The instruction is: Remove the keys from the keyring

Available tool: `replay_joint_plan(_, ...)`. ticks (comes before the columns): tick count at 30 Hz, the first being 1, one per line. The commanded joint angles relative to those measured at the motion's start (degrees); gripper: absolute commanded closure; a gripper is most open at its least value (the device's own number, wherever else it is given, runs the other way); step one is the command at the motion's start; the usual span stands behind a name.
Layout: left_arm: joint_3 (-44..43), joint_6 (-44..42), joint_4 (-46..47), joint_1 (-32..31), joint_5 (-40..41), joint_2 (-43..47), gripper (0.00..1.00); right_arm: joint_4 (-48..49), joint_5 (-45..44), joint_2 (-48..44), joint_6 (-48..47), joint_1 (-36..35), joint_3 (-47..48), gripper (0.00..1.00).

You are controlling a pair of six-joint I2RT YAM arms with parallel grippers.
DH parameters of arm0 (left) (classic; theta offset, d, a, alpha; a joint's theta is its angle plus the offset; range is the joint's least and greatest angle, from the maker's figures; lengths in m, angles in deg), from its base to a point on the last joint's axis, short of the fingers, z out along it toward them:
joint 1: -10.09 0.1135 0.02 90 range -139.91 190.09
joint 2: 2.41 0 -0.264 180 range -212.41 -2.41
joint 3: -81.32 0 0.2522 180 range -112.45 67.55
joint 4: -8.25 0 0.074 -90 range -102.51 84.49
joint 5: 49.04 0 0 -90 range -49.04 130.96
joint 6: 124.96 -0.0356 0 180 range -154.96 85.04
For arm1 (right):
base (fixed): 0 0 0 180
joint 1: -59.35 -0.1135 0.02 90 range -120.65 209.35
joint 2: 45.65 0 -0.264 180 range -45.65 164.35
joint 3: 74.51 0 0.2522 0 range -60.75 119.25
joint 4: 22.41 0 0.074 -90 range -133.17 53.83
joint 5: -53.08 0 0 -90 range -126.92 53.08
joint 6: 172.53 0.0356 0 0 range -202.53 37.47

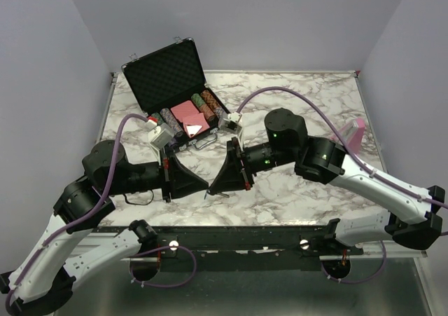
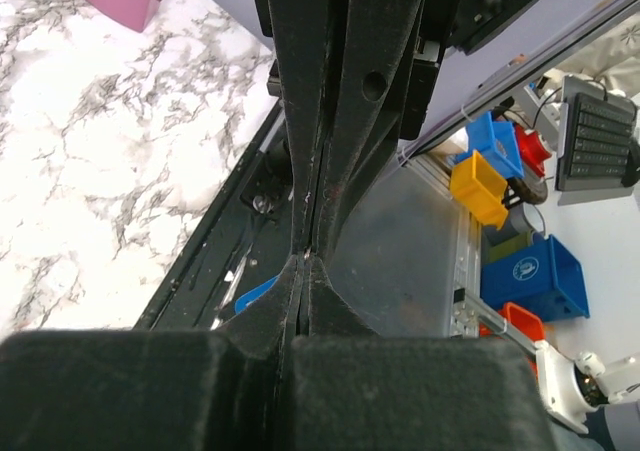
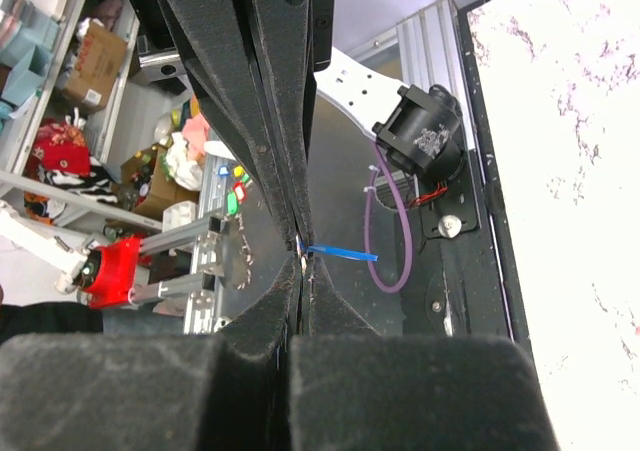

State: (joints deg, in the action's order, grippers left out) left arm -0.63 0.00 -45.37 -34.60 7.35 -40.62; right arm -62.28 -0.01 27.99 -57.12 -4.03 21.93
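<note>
- I had both arms brought inward so that the left claw (image 1: 205,184) and the right claw (image 1: 214,186) met tip to tip over the near-middle part of the worktop (image 1: 301,190).
- Left claw: fully closed, fingers pressed flat together along their length. I could not tell from its wrist view whether any metal was caught between its tips.
- Right claw: fully closed. In its wrist view, the keys (image 3: 305,254) sat as a tiny glint at the point where the two pairs of tips met, and the blue piece (image 3: 345,255) stuck out sideways from that point. I judged the bunch to be pinched there by this claw.
- The keyring itself was too small to make out in any view.
- Task status, as a judgement: no key lay loose on the worktop in the top view, so no removal showed as done. The bunch was gripped and held up, ready for pulling apart.
- Work left: separate each key from the ring and set it down.
- Other items: the open poker chip case (image 1: 168,74) stood at the far left, well apart from the claws, and a pink object (image 1: 357,134) lay at the far right edge.
</note>
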Motion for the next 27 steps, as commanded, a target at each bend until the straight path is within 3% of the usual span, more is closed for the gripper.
replay_joint_plan(1,1.6,4.1,3.6,0.2,1.3,1.5,1.00,9.0,-4.2,-2.5,2.4,-0.3,-1.5,0.99)
replay_joint_plan(10,0.2,4.8,2.9,0.2,5.2,2.5,1.00,17.9,-5.6,-4.0,5.7,-0.4,-4.0,0.99)
replay_joint_plan(27,2.2,9.3,4.4,0.2,17.4,6.2,1.00,25.5,-9.6,-4.3,6.7,-0.3,-5.3,0.99)
